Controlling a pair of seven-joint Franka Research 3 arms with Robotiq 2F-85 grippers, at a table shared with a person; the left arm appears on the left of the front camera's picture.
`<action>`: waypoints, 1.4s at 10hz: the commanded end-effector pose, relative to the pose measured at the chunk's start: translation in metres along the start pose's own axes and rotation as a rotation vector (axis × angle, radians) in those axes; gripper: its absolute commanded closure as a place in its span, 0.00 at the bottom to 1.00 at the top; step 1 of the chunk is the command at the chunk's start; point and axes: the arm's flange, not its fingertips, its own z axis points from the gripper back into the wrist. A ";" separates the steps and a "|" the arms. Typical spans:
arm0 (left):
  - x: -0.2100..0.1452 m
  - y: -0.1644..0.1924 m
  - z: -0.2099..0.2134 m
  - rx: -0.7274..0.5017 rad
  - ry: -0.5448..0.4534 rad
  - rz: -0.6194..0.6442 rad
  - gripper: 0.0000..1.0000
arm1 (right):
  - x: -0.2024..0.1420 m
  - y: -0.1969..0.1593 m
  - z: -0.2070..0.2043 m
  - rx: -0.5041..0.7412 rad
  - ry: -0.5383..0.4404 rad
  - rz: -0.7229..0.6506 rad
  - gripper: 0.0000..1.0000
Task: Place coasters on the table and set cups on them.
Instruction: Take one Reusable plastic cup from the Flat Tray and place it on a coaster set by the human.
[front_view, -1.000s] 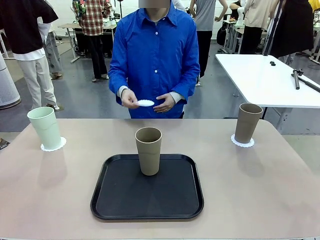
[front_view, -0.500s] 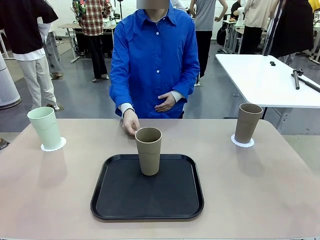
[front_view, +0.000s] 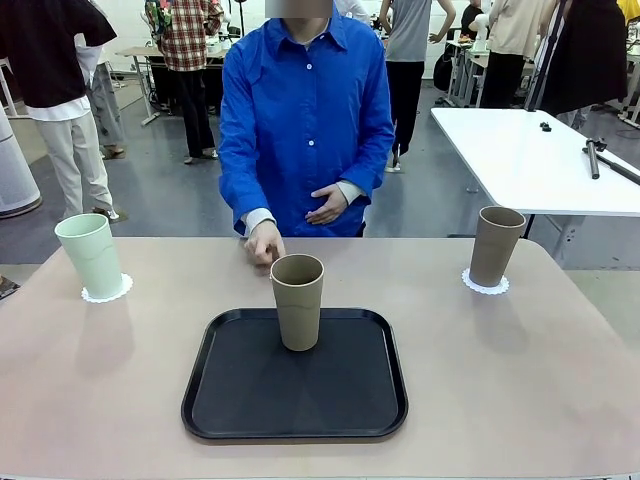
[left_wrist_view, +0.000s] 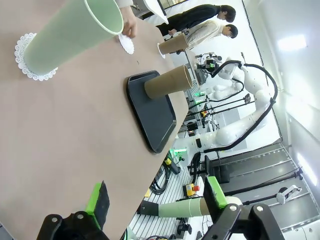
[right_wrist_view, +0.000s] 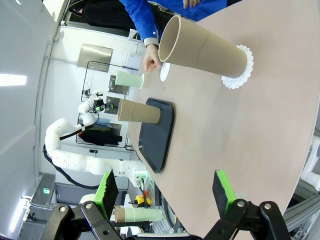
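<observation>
A mint cup (front_view: 90, 256) stands on a coaster (front_view: 106, 291) at the table's (front_view: 500, 380) far left. At the far right a tan cup (front_view: 495, 245) stands on its own coaster (front_view: 485, 284). Another tan cup (front_view: 298, 300) stands upright on the black tray (front_view: 295, 400). Behind it the person's hand (front_view: 264, 243) presses a third coaster (left_wrist_view: 126, 44) flat on the table; the right wrist view shows this coaster (right_wrist_view: 164, 72) too. My left gripper (left_wrist_view: 156, 197) and right gripper (right_wrist_view: 165, 189) are both open, holding nothing, well back from the cups.
The tray lies at the middle of the table near my side. A white table (front_view: 530, 160) stands beyond the far right corner. Several people stand in the background.
The person's hand has come down from chest height with the coaster to the tabletop just behind the middle cup. The cups and both grippers have not moved.
</observation>
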 end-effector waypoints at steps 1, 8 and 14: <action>-0.001 -0.001 0.001 0.002 -0.003 0.001 0.00 | 0.000 0.000 0.000 -0.006 0.003 -0.002 0.00; -0.001 -0.001 0.001 0.002 -0.003 0.001 0.00 | 0.000 0.000 0.000 -0.006 0.003 -0.002 0.00; -0.001 -0.001 0.001 0.002 -0.003 0.001 0.00 | 0.000 0.000 0.000 0.000 0.000 0.000 0.00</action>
